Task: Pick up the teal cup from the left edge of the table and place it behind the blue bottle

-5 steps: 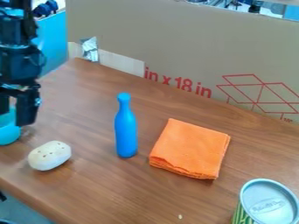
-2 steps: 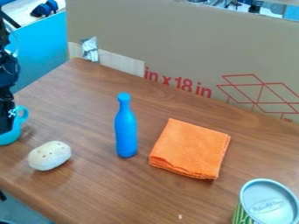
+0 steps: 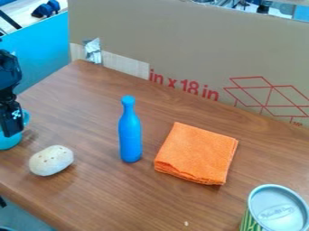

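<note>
Turquoise mug with a looped handle, upright on the brown wooden table at far left; black pincer right at it. Reach looks done, mug unraised. Pincer open or closed, holding or not? Can't tell from here.

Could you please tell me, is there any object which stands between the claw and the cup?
Nothing visible stands between them. The claw is right by the cup and hides part of it; whether they touch, I cannot tell. The pale oval thing and the bottle are off to the right.
</note>
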You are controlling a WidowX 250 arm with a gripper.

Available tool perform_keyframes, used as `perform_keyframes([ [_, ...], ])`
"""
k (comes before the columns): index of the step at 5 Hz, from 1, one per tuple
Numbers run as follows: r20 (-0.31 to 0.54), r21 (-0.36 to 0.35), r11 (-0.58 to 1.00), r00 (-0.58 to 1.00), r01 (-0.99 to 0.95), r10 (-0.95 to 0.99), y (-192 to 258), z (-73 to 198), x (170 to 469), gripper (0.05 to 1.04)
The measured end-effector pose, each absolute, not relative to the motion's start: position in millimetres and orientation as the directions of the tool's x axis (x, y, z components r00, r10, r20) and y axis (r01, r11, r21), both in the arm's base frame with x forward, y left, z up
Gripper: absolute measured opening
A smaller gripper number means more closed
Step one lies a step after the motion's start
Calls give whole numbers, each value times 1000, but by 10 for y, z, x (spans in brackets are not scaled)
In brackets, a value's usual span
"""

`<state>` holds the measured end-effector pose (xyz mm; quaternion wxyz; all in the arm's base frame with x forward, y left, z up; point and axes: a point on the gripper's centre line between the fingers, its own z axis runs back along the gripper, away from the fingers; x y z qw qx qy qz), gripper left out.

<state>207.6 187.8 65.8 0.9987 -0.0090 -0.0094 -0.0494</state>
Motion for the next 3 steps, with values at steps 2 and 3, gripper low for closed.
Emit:
perform_keyframes([
  [2,-18,-4,995,995,97,-97,1848,580,2110,1007],
  [3,-44,-8,996,995,84,-85,1872,484,2107,1007],
])
